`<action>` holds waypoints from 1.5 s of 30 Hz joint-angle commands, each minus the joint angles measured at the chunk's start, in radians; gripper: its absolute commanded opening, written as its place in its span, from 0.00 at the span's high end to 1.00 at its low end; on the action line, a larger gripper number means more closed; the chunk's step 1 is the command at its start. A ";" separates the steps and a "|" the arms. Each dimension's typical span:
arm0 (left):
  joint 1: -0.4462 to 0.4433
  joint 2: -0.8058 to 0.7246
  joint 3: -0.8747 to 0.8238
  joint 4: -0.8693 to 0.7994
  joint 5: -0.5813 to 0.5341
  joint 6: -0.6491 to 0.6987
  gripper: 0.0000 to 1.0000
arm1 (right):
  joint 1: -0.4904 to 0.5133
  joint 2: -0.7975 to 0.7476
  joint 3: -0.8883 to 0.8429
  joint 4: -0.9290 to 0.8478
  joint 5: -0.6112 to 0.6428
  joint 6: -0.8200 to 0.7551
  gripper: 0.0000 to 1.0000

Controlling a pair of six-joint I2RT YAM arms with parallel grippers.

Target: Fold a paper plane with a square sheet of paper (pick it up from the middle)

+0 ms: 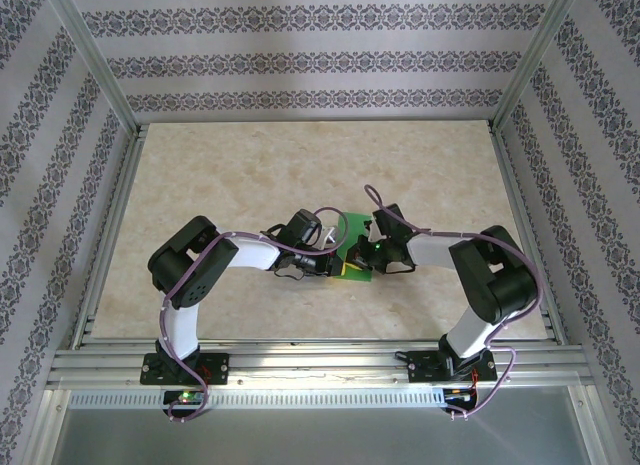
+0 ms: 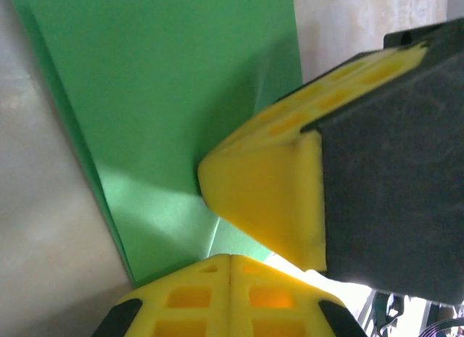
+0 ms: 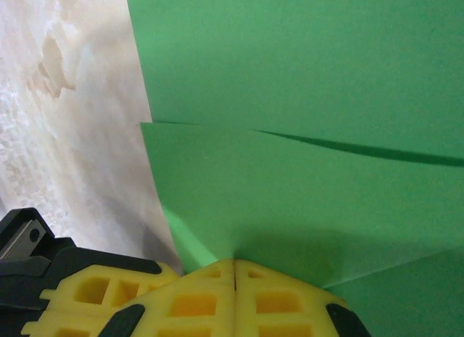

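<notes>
The green sheet of paper [image 2: 167, 98] lies on the counter [image 1: 250, 175], approx. in the centre and a bit to the right, under the two wrists. It is partly folded: one layer lies over another w/ a slanted edge. The left fingers [image 2: 190, 299] are closed, tips down on the sheet. The right fingers [image 3: 192, 304] are closed too, tips touching the paper where creases meet, just beside the left ones. Whether they pinch a layer, I cannot tell.
</notes>
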 commanded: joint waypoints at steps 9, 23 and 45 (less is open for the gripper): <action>0.005 0.029 -0.038 -0.142 -0.038 0.039 1.00 | -0.135 0.014 0.006 -0.013 0.013 -0.047 0.98; 0.005 -0.107 0.040 -0.151 -0.075 0.032 1.00 | -0.124 0.017 -0.022 0.011 -0.063 -0.052 0.98; 0.005 0.038 0.246 -0.299 -0.152 0.100 1.00 | -0.065 0.009 -0.029 0.035 -0.104 -0.046 0.98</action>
